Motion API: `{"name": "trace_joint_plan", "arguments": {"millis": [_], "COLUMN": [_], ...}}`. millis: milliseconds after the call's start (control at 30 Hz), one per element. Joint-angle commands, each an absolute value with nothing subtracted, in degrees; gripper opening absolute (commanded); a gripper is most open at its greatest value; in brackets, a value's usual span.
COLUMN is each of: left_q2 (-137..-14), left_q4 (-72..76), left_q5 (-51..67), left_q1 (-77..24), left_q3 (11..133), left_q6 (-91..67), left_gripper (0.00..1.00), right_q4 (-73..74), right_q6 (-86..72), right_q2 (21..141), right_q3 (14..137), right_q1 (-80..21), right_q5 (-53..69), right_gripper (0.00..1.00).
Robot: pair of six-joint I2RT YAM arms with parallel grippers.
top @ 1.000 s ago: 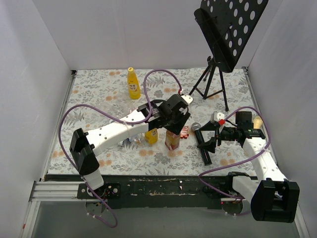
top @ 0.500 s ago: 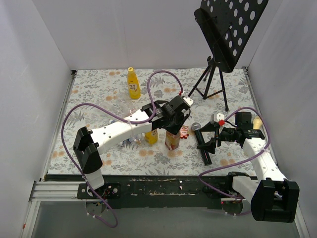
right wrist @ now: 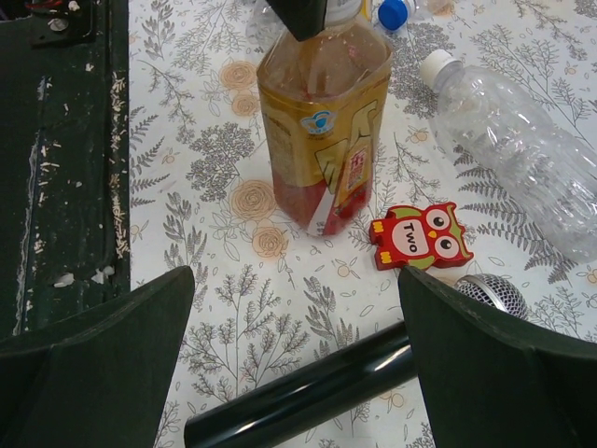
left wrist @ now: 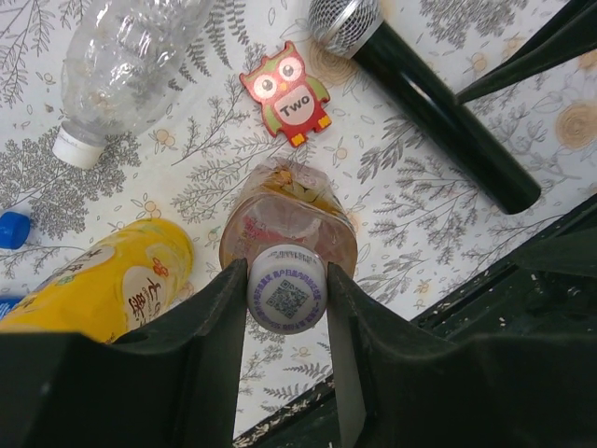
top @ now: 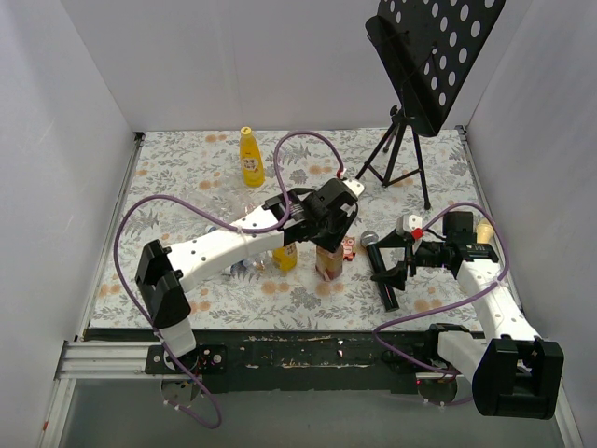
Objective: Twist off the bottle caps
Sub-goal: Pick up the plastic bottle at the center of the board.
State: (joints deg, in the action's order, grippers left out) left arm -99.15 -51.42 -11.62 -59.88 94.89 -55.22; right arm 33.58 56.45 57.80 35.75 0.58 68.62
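Observation:
The squat brown red-labelled bottle [left wrist: 289,210] stands upright mid-table [top: 326,264]. My left gripper [left wrist: 286,297] is shut on its white cap [left wrist: 286,289] from above, one finger on each side. My right gripper [right wrist: 297,280] is open and empty, low over the black microphone [right wrist: 308,387], facing the brown bottle [right wrist: 322,121]. A yellow juice bottle [left wrist: 93,285] stands beside the brown one. Another yellow bottle [top: 250,157] stands at the back. A clear bottle [right wrist: 522,159] with a white cap [right wrist: 436,65] lies near a loose blue cap [right wrist: 394,13].
A red owl tile marked "Two" [left wrist: 286,91] lies between the brown bottle and the microphone's grey head [left wrist: 343,19]. A black music stand [top: 410,65] on a tripod stands at the back right. White walls close in three sides.
My left arm's elbow has shifted a little and its gripper has closed on the brown bottle's cap. The right arm has barely moved.

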Motion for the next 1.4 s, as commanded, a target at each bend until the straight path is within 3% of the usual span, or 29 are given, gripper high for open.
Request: {"name": "trace_joint_plan", "arguments": {"millis": [0, 400, 1367], "left_q2": [-92.64, -87.72, -81.3], "left_q4": [-46.94, -42.72, -33.31], "left_q5": [-11.86, -9.94, -3.52], "left_q1": [-60.29, -60.12, -59.85], "left_q3": [95.19, 91.41, 83.15], "left_q6": [-57.48, -60.03, -62.49], "left_gripper": [0.0, 0.0, 0.0], "right_q4": [38.05, 53.69, 60.11], "right_q6": [60.9, 73.74, 78.92], "right_q2": [58.44, 61.96, 59.24], "right_q3": [36.91, 44.47, 47.37], "right_q1": [0.09, -2.64, -3.43], "right_q5": [72.15, 70.58, 68.2], "right_gripper": [0.98, 0.98, 0.98]}}
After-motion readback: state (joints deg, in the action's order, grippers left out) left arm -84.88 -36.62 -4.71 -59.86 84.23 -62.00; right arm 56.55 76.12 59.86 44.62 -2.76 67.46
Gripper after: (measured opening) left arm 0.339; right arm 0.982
